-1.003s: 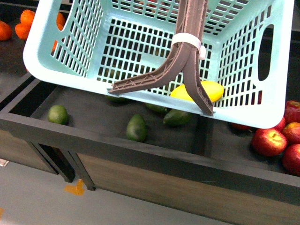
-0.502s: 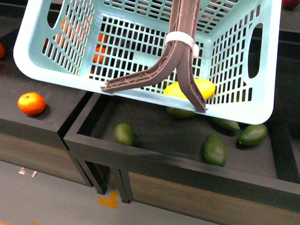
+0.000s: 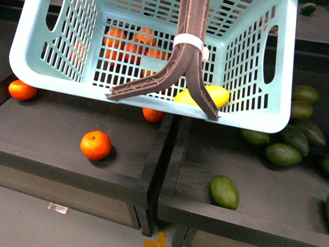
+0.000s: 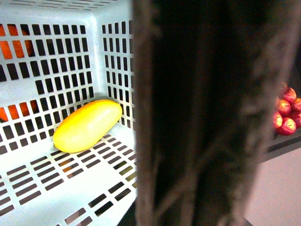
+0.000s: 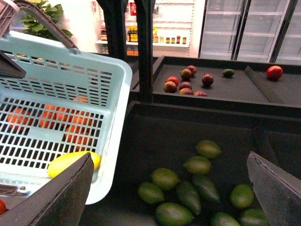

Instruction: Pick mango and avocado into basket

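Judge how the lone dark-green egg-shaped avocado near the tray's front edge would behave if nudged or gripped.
That dark-green avocado is rounded on a flat black tray floor, so a nudge would probably roll it. Its skin looks smooth, so it may slip in a grip. No neighbour touches it.

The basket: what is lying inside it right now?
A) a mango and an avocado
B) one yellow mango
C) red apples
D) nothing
B: the left wrist view shows only the mango on the floor of the basket. The nearest avocado lies outside it, in the dark bin below.
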Motion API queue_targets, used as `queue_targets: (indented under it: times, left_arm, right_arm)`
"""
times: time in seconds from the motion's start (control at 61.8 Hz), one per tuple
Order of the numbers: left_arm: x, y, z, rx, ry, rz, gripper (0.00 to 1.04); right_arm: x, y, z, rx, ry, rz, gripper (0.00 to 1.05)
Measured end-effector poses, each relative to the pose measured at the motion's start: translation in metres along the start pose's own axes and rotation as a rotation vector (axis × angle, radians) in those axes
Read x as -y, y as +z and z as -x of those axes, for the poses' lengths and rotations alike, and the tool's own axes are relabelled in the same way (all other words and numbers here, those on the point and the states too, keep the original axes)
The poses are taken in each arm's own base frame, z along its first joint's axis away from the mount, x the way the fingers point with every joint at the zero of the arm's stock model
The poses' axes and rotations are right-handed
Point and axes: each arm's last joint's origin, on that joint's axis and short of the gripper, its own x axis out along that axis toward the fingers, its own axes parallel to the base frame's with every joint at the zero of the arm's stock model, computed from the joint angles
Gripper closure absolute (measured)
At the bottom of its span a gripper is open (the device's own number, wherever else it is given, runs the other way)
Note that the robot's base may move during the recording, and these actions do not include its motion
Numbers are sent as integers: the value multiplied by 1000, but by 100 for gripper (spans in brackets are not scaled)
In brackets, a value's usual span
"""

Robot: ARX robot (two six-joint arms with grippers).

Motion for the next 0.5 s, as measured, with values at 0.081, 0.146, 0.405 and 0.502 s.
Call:
queue_targets:
  times: [0.081, 0.146, 0.405, 0.502]
  left_arm:
    - [-2, 1, 0, 4, 11, 1, 100]
    - [-1, 0, 0, 4, 13, -4, 100]
    - [6, -2, -1, -9, -23, -11, 100]
    - [9, -3, -2, -16, -38, -15, 100]
  right_arm:
    - [0, 0, 0, 0, 0, 0, 8]
    - [0, 0, 0, 0, 0, 0, 8]
    - [0, 0, 0, 0, -1, 0, 8]
    - [0, 0, 0, 0, -1, 0, 8]
